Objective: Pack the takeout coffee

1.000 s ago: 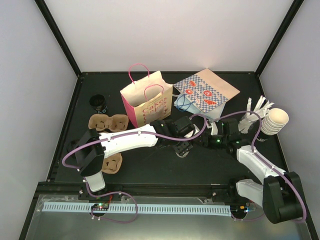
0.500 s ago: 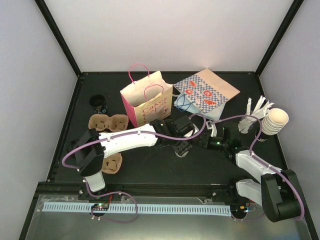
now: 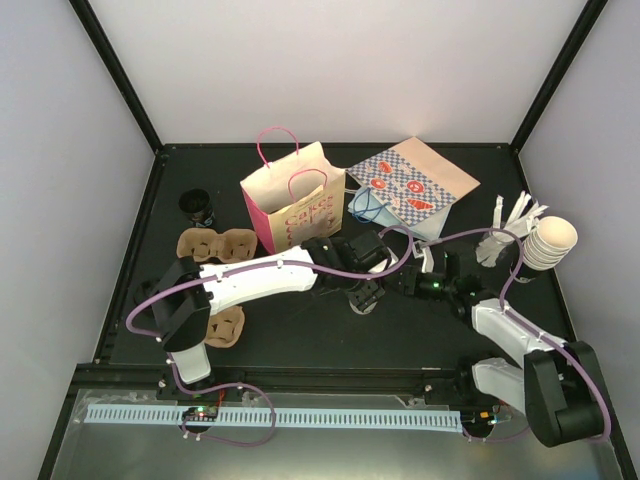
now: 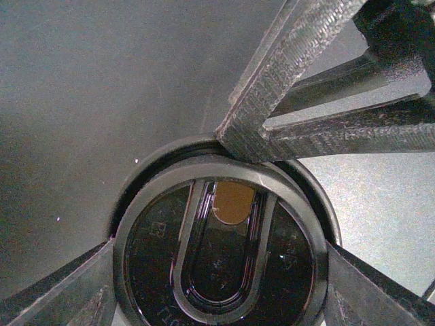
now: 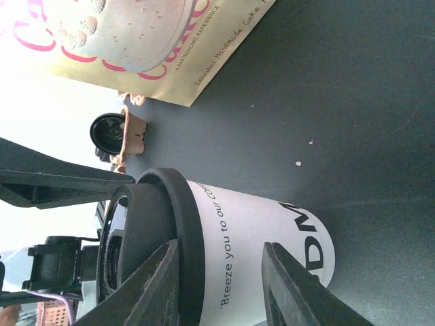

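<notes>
The takeout coffee (image 5: 251, 234) is a white paper cup with dark print and a black lid (image 4: 221, 238); tan drink shows through the sip hole. It stands mid-table (image 3: 364, 304). My left gripper (image 3: 365, 290) comes down over it, its fingers (image 4: 64, 288) pressed against both sides of the lid rim. My right gripper (image 5: 219, 250) is at the cup's right side (image 3: 400, 283). Its jaws are apart, one finger (image 5: 153, 285) at the lid and the other lower on the cup wall. A right fingertip (image 4: 234, 136) touches the lid rim.
An upright pink bag (image 3: 290, 200) stands just behind the cup, with a patterned blue bag (image 3: 420, 185) lying to its right. Cardboard cup carriers (image 3: 218, 245) and a small black cup (image 3: 197, 207) are at the left. A stack of cream cups (image 3: 553, 243) is at the right edge.
My right arm has barely moved and its jaws have narrowed a little. The left arm and the cup have stayed still.
</notes>
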`<state>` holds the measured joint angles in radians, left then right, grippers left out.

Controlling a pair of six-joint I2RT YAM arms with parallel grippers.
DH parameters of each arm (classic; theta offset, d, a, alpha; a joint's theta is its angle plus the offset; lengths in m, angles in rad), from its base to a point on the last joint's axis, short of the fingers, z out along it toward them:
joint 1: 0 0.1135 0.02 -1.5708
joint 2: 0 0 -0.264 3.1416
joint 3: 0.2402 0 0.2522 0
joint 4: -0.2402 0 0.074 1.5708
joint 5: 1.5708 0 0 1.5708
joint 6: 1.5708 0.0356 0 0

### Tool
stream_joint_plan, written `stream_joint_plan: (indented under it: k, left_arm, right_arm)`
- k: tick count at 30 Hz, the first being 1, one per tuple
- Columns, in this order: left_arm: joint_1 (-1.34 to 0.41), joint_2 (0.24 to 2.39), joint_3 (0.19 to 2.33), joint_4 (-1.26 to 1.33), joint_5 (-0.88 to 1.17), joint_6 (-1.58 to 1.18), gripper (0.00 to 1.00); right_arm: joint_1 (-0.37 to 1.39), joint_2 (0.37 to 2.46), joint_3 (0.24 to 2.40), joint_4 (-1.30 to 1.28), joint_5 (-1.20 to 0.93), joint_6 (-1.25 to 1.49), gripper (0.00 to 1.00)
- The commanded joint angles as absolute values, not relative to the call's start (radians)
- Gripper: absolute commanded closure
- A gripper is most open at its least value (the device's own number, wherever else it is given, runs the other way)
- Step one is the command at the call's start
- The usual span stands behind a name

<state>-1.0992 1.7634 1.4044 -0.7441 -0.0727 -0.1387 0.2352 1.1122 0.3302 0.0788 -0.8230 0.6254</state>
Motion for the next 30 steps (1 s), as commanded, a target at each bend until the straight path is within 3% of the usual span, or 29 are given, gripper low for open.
stream_joint_plan:
  k: [1,19,30]
  left_arm:
    - [-1.116,1.861,1.388,-0.826,0.068,-0.155,0.22]
    - [-1.114,1.679,1.261,-0.825,0.016,-0.143,0.23]
    - [-1.115,1.689,1.249,-0.801,0.029,-0.149,0.22]
  right_arm:
    - [0.289,1.150,0.285,-0.224,-0.640,0.574,0.64]
    - [0.491,1.054,0.368,-0.217,-0.660,0.690,0.63]
    - [0.494,1.046,0.449,-0.312,-0.588,0.611,0.63]
